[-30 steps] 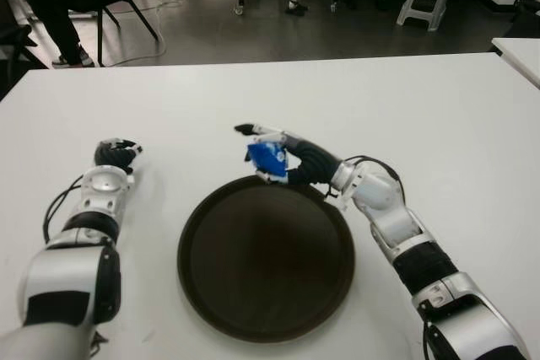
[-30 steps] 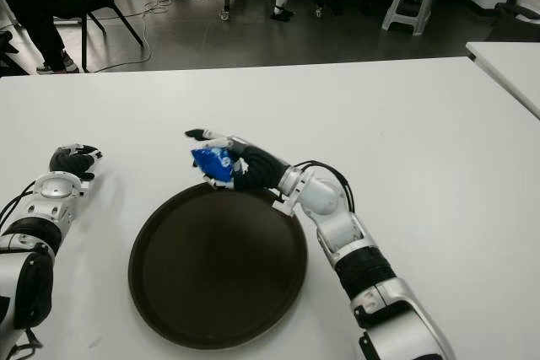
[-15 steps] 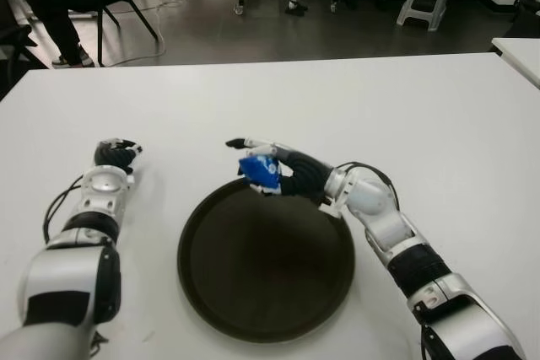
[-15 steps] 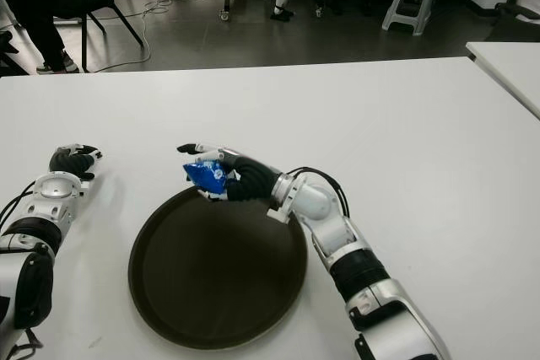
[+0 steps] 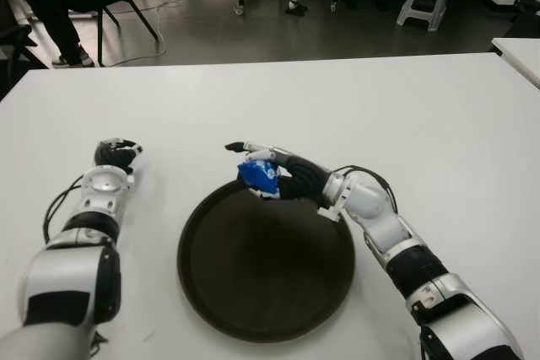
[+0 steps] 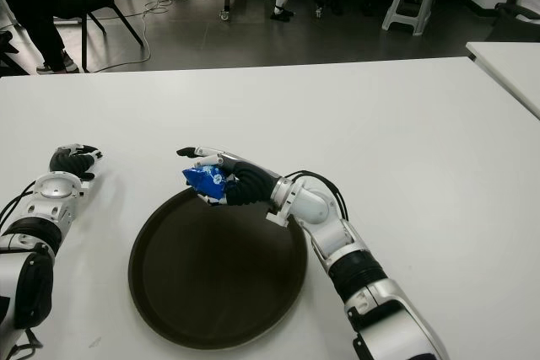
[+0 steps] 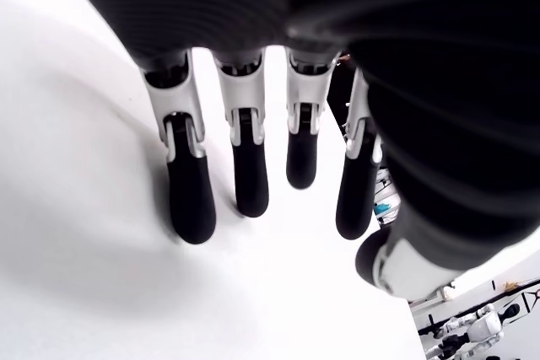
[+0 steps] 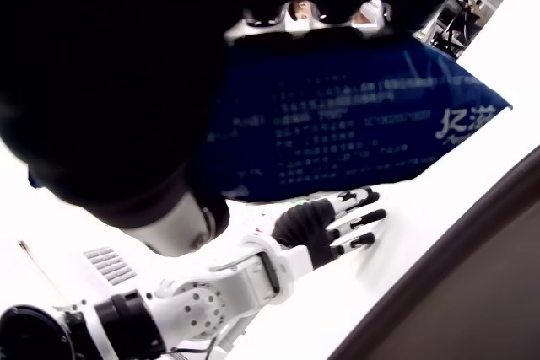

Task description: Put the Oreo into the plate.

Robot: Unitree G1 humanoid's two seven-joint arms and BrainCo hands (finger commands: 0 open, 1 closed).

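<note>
Blue Oreo pack clamped in the right hand, near the middle of the frame, just above the far rim of the plate. White writing on the pack in the right wrist view, too small to read. Shiny, crinkly, soft pack, long side running across, left to right. Round, dark, flat plate with a low rim on the smooth white table. Left hand at the left of the frame, black fingers apart and straight, holding nothing.
</note>
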